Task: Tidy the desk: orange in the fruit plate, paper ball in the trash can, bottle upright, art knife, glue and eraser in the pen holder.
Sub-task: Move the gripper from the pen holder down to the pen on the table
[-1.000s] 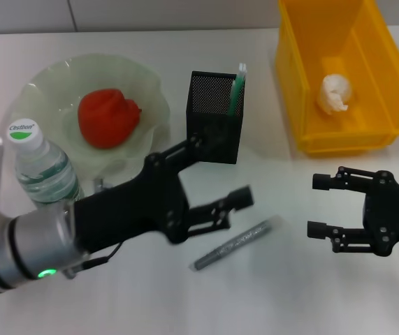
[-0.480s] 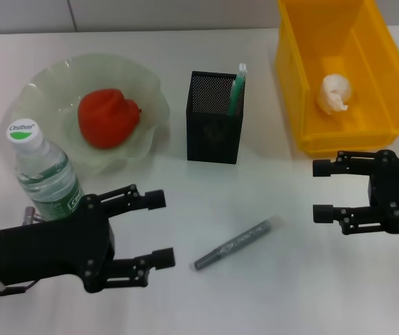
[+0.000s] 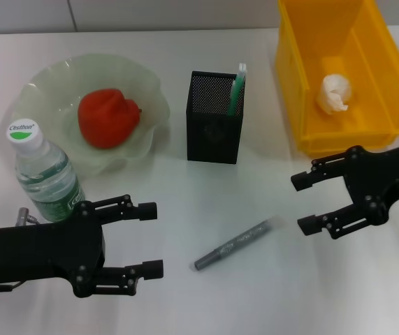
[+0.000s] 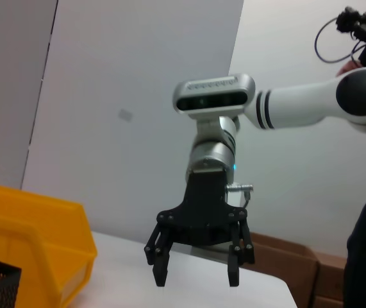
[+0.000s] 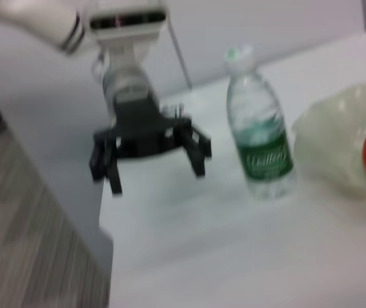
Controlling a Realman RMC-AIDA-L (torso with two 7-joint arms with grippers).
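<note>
The orange point(image 3: 108, 117) lies in the pale green fruit plate point(image 3: 151, 94). Beside the plate the bottle point(image 3: 42, 174) stands upright. A paper ball point(image 3: 335, 93) rests in the yellow trash can point(image 3: 304, 105). From the black mesh pen holder point(image 3: 214, 129) a green and white stick point(image 3: 237, 87) pokes up. A thin grey art knife point(image 3: 235, 244) lies flat on the table between my grippers. My left gripper point(image 3: 153, 239) is open at the front left. Open too, my right gripper point(image 3: 302, 203) hovers right of the knife. The eraser is not in view.
The left wrist view shows the right gripper point(image 4: 197, 273) over the white table beside the yellow trash can point(image 4: 35, 250). The right wrist view shows the left gripper point(image 5: 150, 168), the bottle point(image 5: 259, 138) and the plate point(image 5: 336, 144) near the table's edge.
My left arm pulled back from the pen holder to the front left, its fingers open. My right gripper moved slightly left, tilting toward the knife.
</note>
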